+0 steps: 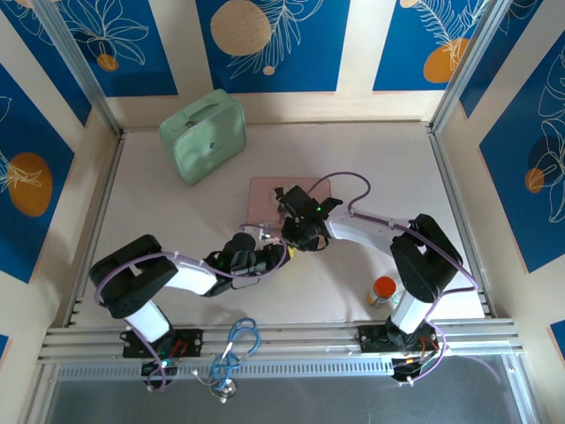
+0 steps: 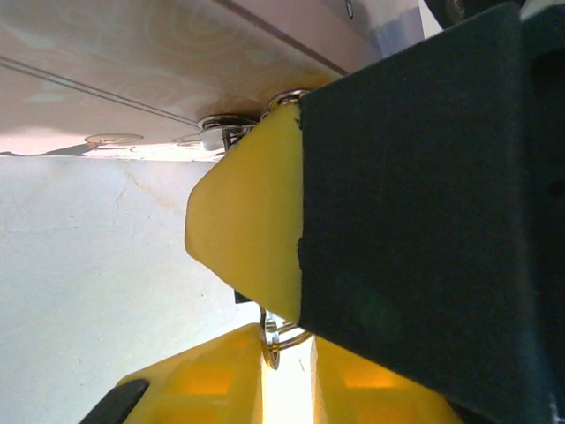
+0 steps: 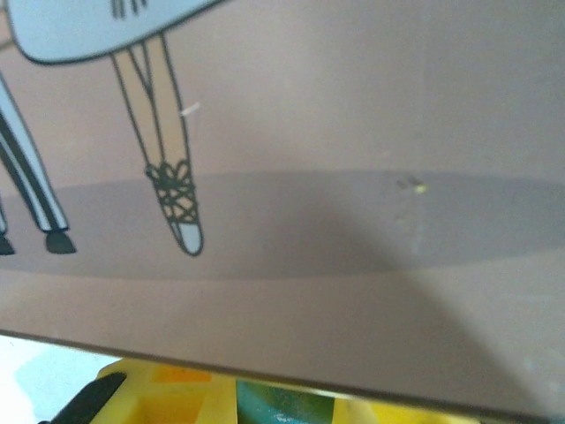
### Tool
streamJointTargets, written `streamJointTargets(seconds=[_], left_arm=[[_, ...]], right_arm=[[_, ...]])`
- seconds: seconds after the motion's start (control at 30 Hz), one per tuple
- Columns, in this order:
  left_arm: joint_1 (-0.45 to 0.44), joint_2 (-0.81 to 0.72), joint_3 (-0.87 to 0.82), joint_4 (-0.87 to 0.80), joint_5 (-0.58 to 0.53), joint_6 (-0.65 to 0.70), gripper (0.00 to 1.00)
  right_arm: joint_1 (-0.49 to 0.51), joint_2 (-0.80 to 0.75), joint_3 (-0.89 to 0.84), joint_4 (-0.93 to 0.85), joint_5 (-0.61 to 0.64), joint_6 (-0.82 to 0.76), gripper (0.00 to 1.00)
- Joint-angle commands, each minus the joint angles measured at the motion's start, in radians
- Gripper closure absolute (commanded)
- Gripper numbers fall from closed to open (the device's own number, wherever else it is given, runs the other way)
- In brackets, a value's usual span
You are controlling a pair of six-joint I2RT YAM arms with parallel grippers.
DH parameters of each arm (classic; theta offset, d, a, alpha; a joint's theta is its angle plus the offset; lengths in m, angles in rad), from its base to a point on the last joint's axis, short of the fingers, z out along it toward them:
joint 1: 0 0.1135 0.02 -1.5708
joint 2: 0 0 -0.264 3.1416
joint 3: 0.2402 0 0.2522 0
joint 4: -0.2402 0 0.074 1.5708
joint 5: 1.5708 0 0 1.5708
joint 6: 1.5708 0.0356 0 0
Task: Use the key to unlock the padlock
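**Two grippers meet at the pink tin's 6 o'clock edge**

From above, the left gripper (image 1: 275, 253) and right gripper (image 1: 296, 231) stand tip to tip just at 6 o'clock of the pink tin (image 1: 262, 199), which lies mid-table. In the left wrist view the left gripper's yellow fingers (image 2: 194, 393) are almost closed. They are closing on a thin silvery loop with a dark blue bit beside it. As far as can be told this is the padlock (image 2: 274, 340), but a yellow-tipped black finger (image 2: 247, 230) hides the rest.

The right wrist view has the tin's pictured lid close up, with yellow fingers (image 3: 159, 397) at 6 o'clock and something green (image 3: 282, 408) between them. That gripper stands a little open, and most likely holds something.

A green case (image 1: 203, 134) sits at 11 o'clock of the tin, and an orange-capped bottle (image 1: 383, 289) at 4 o'clock.
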Motion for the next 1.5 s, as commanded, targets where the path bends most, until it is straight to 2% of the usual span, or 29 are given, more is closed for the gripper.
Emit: streamJointTargets(seconds=[0.0,0.1,0.33,0.5,0.6,0.7,0.83,0.93,1.03,1.13,1.2,1.33,1.37,1.43,1.47], left_arm=[[-0.002,0.006,0.051,0.037,-0.029,0.025,0.84],[-0.001,0.004,0.048,0.03,-0.037,0.03,0.81],[-0.001,0.01,0.079,-0.017,-0.059,0.069,0.85],[-0.004,0.018,0.111,-0.062,-0.087,0.107,0.94],[-0.015,-0.008,0.11,-0.123,-0.149,0.134,1.0],[-0.049,-0.067,0.139,-0.28,-0.268,0.21,1.0],[-0.178,-0.118,0.25,-0.575,-0.576,0.407,1.0],[-0.273,-0.073,0.353,-0.767,-0.809,0.488,1.0],[-0.333,-0.008,0.429,-0.885,-0.968,0.52,1.0],[-0.374,0.023,0.457,-0.88,-1.058,0.579,1.0],[-0.389,0.033,0.456,-0.839,-1.064,0.617,1.0],[-0.395,0.038,0.467,-0.849,-1.044,0.606,1.0],[-0.394,0.032,0.472,-0.861,-1.021,0.598,0.97],[-0.394,0.014,0.482,-0.902,-0.986,0.564,0.65],[-0.395,0.0,0.492,-0.949,-0.97,0.523,0.55]], right_arm=[[0.02,0.01,-0.006,-0.033,-0.083,0.023,1.0],[0.021,0.01,0.0,-0.04,-0.088,0.027,1.0],[0.022,0.015,0.004,-0.058,-0.104,0.037,1.0],[0.02,0.02,0.005,-0.064,-0.111,0.035,1.0],[0.018,0.028,0.016,-0.084,-0.11,0.029,1.0],[0.012,0.039,0.032,-0.116,-0.117,0.024,1.0],[0.003,0.065,0.063,-0.163,-0.158,0.013,1.0],[-0.002,0.078,0.071,-0.177,-0.203,0.014,1.0],[-0.004,0.085,0.063,-0.167,-0.241,0.022,1.0],[-0.01,0.083,0.026,-0.131,-0.278,0.033,1.0],[-0.011,0.078,-0.004,-0.1,-0.296,0.044,1.0],[-0.016,0.082,-0.047,-0.052,-0.315,0.059,1.0],[-0.019,0.087,-0.051,-0.044,-0.315,0.058,1.0],[-0.021,0.092,-0.056,-0.036,-0.303,0.056,1.0],[-0.022,0.095,-0.055,-0.037,-0.294,0.053,1.0]])
